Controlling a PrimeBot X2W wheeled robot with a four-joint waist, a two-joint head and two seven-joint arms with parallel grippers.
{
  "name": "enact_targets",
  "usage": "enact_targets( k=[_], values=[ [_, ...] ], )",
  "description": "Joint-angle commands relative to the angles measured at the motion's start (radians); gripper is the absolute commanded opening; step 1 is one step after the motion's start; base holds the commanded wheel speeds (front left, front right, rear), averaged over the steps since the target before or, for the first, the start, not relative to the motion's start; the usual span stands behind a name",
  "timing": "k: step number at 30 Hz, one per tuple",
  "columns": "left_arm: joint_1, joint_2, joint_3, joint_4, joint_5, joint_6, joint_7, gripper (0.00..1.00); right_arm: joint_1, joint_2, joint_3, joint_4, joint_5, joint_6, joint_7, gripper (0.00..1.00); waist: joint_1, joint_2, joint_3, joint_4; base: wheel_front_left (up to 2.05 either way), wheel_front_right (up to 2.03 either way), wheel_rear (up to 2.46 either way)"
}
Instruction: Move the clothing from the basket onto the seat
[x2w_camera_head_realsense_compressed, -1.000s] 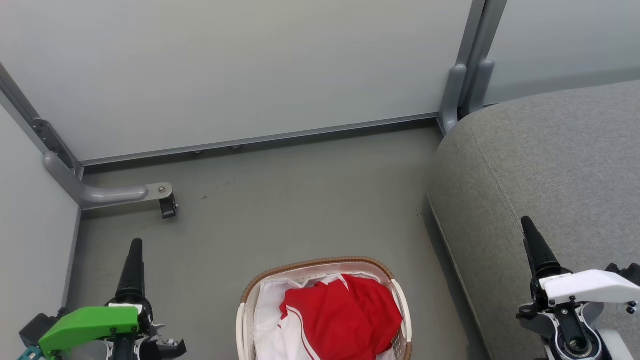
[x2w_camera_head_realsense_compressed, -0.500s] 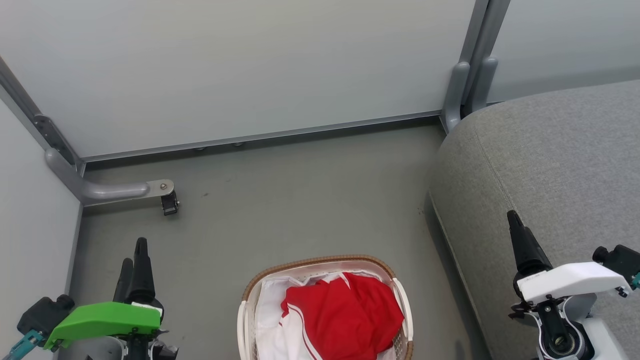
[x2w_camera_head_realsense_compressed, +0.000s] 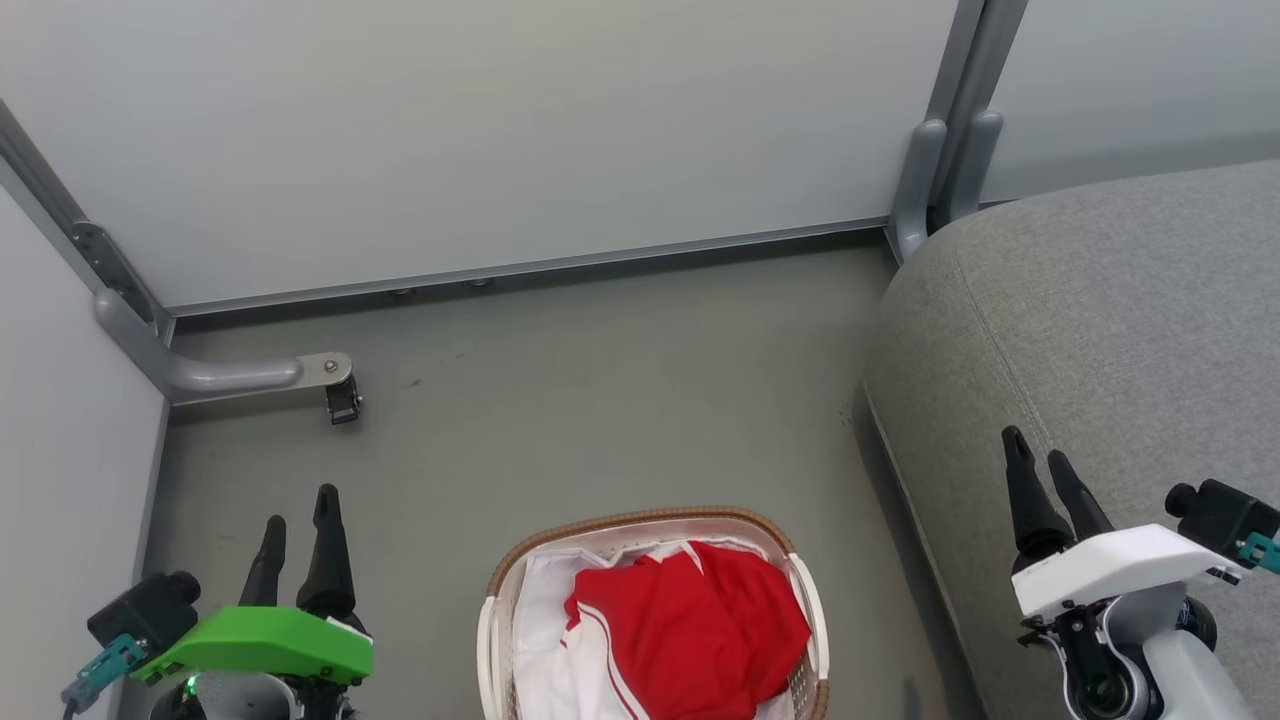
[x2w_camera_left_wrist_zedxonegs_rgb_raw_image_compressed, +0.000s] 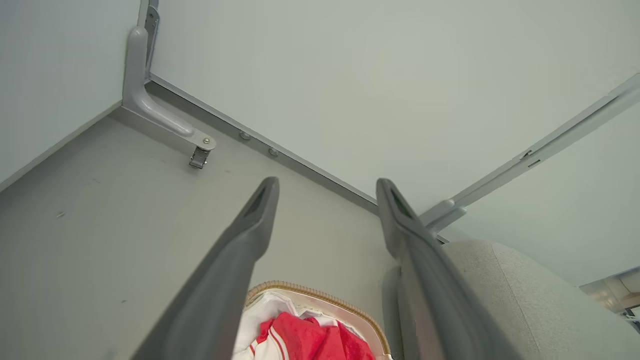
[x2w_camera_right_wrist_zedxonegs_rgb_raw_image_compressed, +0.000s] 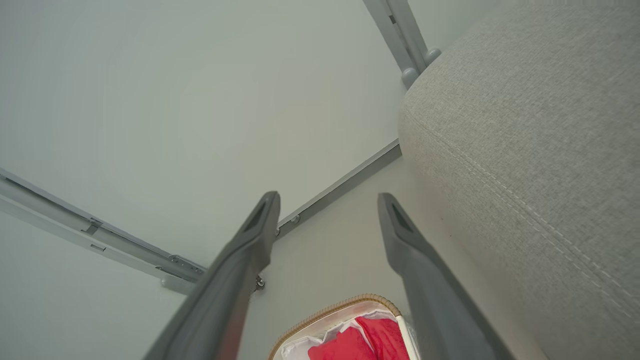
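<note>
Lying heaped in the basket (x2w_camera_head_realsense_compressed: 640, 518), red clothing (x2w_camera_head_realsense_compressed: 690, 630)

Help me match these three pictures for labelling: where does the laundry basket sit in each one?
Head view: basket at bottom centre, cut off by the edge.
Left wrist view: basket at bottom centre, mostly cut off.
Right wrist view: basket at the bottom, slightly right of centre.
Shared landmark: the grey seat, right of it in every view.
</note>
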Motion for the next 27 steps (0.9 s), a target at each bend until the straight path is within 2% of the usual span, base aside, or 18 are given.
enact_targets(
  k=[1, 27],
  values=[
    [-0.024, 0.012, -0.005, -0.003, 0.038, -0.003, -0.011, 1.0, -0.028, -0.005, 0.003, -0.002, -0.04, 0.0, -0.012, 1.0, 0.0, -0.0001, 0.002, 0.001, 0.0, 0.0, 0.0],
    [-0.027, 0.007, -0.031, 0.041, 0.341, -0.004, -0.079, 1.0, -0.041, -0.023, 0.057, 0.058, -0.34, 0.0, -0.08, 1.0, 0.0, -0.0001, 0.012, 0.021, 0.0, 0.0, 0.0]
  ],
)
